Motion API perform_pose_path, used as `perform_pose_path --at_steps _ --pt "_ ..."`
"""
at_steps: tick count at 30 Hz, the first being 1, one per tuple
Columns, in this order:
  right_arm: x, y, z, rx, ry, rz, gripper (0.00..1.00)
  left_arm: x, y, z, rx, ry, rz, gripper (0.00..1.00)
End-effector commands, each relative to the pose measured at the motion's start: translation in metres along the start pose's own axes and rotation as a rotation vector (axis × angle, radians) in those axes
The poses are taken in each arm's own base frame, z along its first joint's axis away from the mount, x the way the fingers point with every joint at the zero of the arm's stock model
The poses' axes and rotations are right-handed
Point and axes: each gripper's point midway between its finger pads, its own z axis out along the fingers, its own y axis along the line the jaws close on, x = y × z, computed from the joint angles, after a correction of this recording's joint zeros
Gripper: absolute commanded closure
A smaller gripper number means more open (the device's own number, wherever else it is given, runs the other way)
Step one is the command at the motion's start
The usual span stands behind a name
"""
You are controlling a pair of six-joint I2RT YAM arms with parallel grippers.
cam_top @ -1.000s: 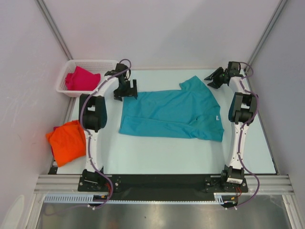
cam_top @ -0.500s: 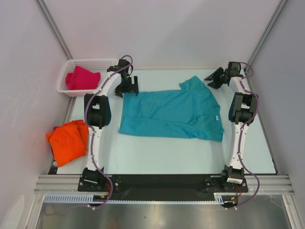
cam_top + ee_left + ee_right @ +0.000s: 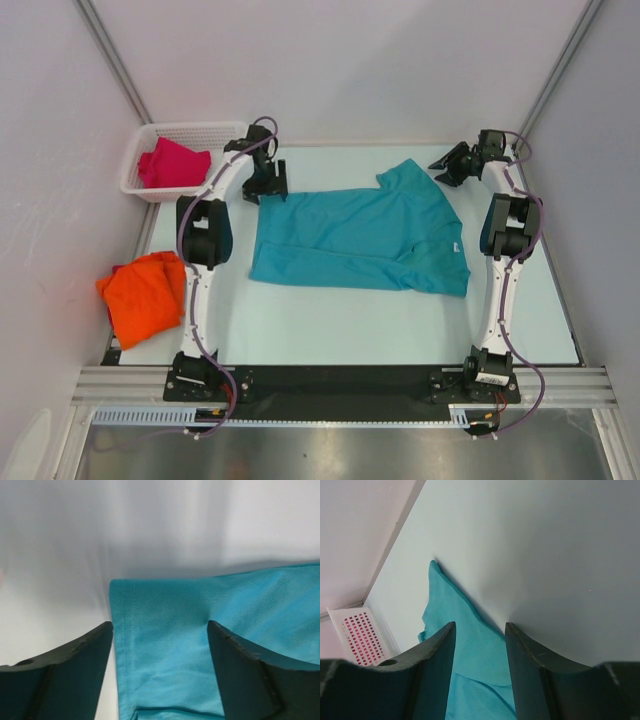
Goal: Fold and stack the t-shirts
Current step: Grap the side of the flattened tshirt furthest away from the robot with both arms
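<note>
- Top view: the left arm has tucked its elbow in and carried the left gripper a touch farther back. It now sits at the far-left corner of the teal-blue t-shirt. The right gripper hasn't budged near the far sleeve.
- The teal shirt lies spread and mostly flat mid-table. The orange t-shirt is bunched at the near left, and the magenta-red t-shirt is heaped in the white lattice basket.
- Left wrist view: the jaws are spread wide, nothing gripped, straddling the stitched hem corner. The cloth is a fine, thin, limp knit. The risk I see is that the fingers close on bare table, or the corner slips out.
- Right wrist view: the jaws are parted and empty, above the pointed sleeve tip. If the two sides lift unevenly, this soft cloth would likely skew and fold crooked.
</note>
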Motion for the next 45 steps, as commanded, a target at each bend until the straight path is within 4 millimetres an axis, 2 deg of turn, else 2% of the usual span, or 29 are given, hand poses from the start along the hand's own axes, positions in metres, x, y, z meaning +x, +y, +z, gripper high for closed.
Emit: perform_pose_path --at_steps 1,3,5,8,9,10,11,17,19,20,21,23,24,25,33,37,45 --pt "0.012 0.009 -0.008 -0.012 0.036 -0.020 0.51 0.030 0.080 0.035 -0.095 0.125 -0.150 0.25" --pt "0.012 0.016 -0.012 -0.026 0.037 -0.028 0.51 0.030 0.079 0.035 -0.094 0.124 -0.151 0.28" --pt "0.019 0.014 -0.012 -0.025 0.052 -0.029 0.51 0.032 0.080 0.035 -0.095 0.125 -0.156 0.37" --pt "0.023 0.015 -0.015 -0.024 0.059 -0.041 0.51 0.032 0.074 0.034 -0.061 0.125 -0.161 0.65" --pt "0.022 0.015 -0.017 -0.026 0.056 -0.044 0.51 0.032 0.074 0.034 -0.060 0.127 -0.164 0.90" --pt "0.023 0.015 -0.017 -0.025 0.059 -0.044 0.51 0.033 0.073 0.032 -0.060 0.129 -0.165 0.97" --pt "0.023 0.014 -0.018 -0.024 0.061 -0.045 0.51 0.033 0.073 0.031 -0.063 0.126 -0.167 1.00" --pt "0.014 0.012 -0.016 -0.031 0.059 -0.052 0.54 0.036 0.073 0.024 -0.070 0.109 -0.163 1.00" --pt "0.014 0.008 -0.012 -0.031 0.074 -0.045 0.60 0.036 0.072 0.023 -0.069 0.107 -0.163 1.00" --pt "0.012 0.014 -0.013 -0.043 0.072 -0.050 0.63 0.035 0.072 0.022 -0.067 0.102 -0.162 1.00" --pt "0.012 0.013 -0.013 -0.045 0.075 -0.051 0.72 0.035 0.072 0.020 -0.066 0.100 -0.163 1.00" --pt "0.012 0.017 -0.015 -0.050 0.073 -0.061 0.82 0.031 0.068 0.015 -0.063 0.086 -0.155 1.00" --pt "0.011 0.018 -0.016 -0.048 0.068 -0.069 0.94 0.030 0.067 0.012 -0.062 0.080 -0.152 1.00" --pt "0.010 0.020 -0.018 -0.053 0.064 -0.074 1.00 0.028 0.063 0.010 -0.059 0.071 -0.148 1.00" --pt "0.007 0.035 -0.032 -0.064 0.029 -0.127 1.00 0.001 0.034 -0.030 -0.017 -0.036 -0.090 1.00" --pt "0.006 0.043 -0.038 -0.069 0.013 -0.156 1.00 -0.010 0.031 -0.043 -0.041 -0.082 -0.074 1.00" --pt "-0.006 0.068 -0.051 -0.099 -0.030 -0.196 1.00 -0.021 0.019 -0.048 -0.028 -0.101 -0.054 1.00"
